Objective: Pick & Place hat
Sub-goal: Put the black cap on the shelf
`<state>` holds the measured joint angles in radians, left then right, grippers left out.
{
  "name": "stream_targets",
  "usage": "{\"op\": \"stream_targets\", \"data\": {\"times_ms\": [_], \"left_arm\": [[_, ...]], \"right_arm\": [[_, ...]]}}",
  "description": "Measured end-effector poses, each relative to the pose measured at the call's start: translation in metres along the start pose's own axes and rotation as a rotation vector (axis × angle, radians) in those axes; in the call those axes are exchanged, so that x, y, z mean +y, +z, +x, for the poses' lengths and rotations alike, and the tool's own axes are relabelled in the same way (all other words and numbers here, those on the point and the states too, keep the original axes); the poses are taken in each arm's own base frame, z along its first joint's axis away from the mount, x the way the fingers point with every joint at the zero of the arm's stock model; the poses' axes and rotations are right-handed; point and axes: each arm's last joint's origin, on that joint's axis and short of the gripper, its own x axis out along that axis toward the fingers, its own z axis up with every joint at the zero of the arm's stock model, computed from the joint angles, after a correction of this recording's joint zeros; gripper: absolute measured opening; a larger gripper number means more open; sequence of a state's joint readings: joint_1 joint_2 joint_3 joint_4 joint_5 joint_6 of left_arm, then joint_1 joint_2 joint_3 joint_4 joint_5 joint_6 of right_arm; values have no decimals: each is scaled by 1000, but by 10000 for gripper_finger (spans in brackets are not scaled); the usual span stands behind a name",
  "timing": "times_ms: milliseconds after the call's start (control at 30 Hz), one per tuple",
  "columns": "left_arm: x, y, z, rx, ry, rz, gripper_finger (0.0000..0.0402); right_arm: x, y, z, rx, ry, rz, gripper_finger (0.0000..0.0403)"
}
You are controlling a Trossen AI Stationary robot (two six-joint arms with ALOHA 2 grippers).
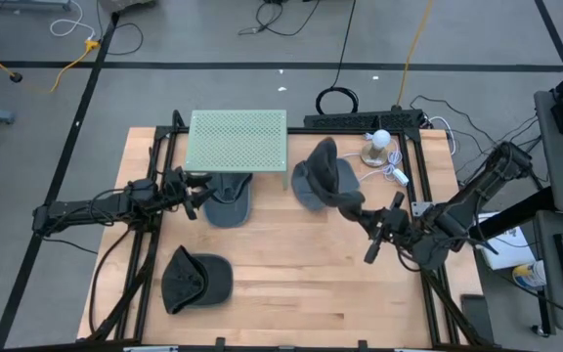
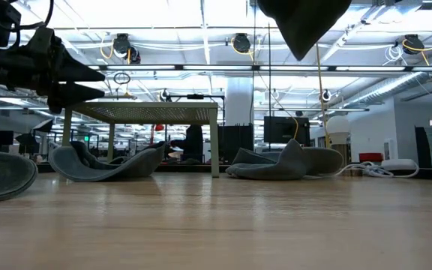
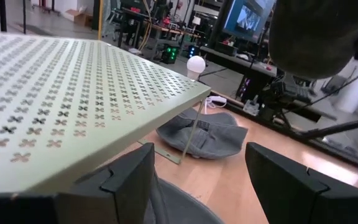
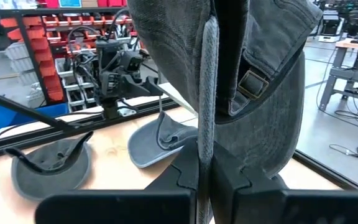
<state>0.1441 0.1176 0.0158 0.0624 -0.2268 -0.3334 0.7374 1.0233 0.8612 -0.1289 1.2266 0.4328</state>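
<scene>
Now, nearest cap: dark grey cap (image 1: pixel 195 280) lies flat, well in front of the green perforated stand (image 1: pixel 238 140).
Held hat: grey denim hat (image 1: pixel 332 174), buckle strap showing, hangs off the table right of the stand.
Right gripper (image 1: pixel 352 205): clamped on the hat.
Left gripper (image 1: pixel 200 191): fingers apart, just left of the stand's front edge.
Under stand: another cap (image 1: pixel 229 200).

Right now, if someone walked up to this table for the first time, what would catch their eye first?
Probably the grey cap hanging in the air from the shut right gripper, lifted above the middle-right of the table. Next, the pale green perforated stand at the far edge, with another cap partly under it and the open left gripper right beside that cap. A third cap lies near the front left corner.
</scene>
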Motion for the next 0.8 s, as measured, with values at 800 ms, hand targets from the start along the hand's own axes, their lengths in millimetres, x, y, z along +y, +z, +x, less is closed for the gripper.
{"op": "stream_targets", "data": {"times_ms": [800], "left_arm": [[-9,21,-3,-159,-157,-102,257]], "right_arm": [[-5,37,30,-144,94,-14,5]]}}
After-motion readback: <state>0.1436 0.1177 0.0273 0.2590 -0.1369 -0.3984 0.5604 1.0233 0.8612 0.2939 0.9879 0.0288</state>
